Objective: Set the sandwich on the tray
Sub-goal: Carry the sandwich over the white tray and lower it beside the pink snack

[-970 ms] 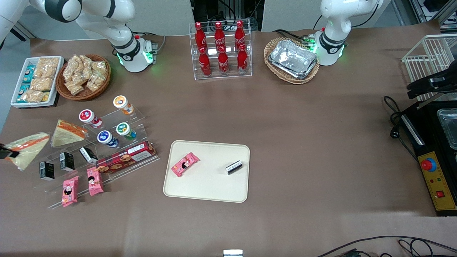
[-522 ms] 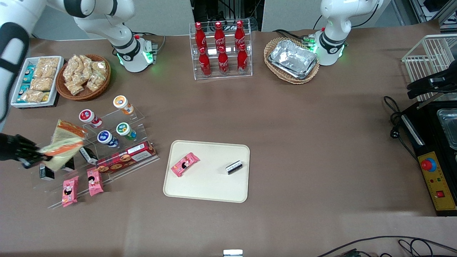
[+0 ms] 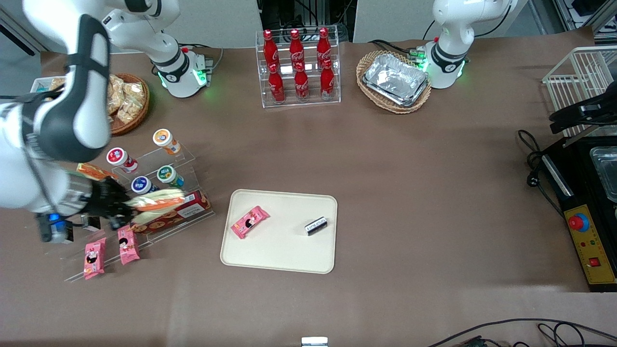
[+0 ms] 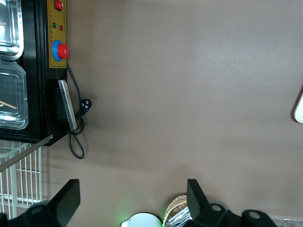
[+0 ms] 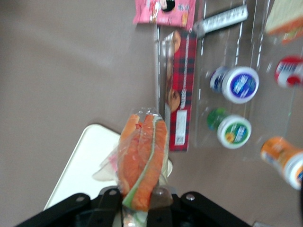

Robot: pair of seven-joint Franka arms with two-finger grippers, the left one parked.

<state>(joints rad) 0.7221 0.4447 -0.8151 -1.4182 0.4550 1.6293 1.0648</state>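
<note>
My right gripper (image 3: 126, 208) is shut on the sandwich (image 3: 156, 202), a clear-wrapped wedge held edge-on in the air over the acrylic snack stand. The wrist view shows its orange-and-green filling (image 5: 142, 161) pinched between the fingers (image 5: 110, 201) of the gripper (image 5: 136, 204). The cream tray (image 3: 282, 250) lies flat at mid-table, toward the parked arm's end from the sandwich; one corner of the tray (image 5: 80, 165) shows under the wedge in the wrist view. A pink snack pack (image 3: 249, 222) and a small black bar (image 3: 316, 225) lie on it.
The acrylic stand (image 3: 144, 193) holds yoghurt cups (image 3: 169, 176), a red plaid box (image 3: 168, 218), pink packs (image 3: 127, 244) and another sandwich wedge (image 3: 94, 171). Farther back stand a cola bottle rack (image 3: 299, 67), a snack basket (image 3: 123, 103) and a basket of foil trays (image 3: 394, 81).
The right arm has swung in from the table's end, carrying the sandwich over the stand toward the tray. The wedge has turned edge-on.
</note>
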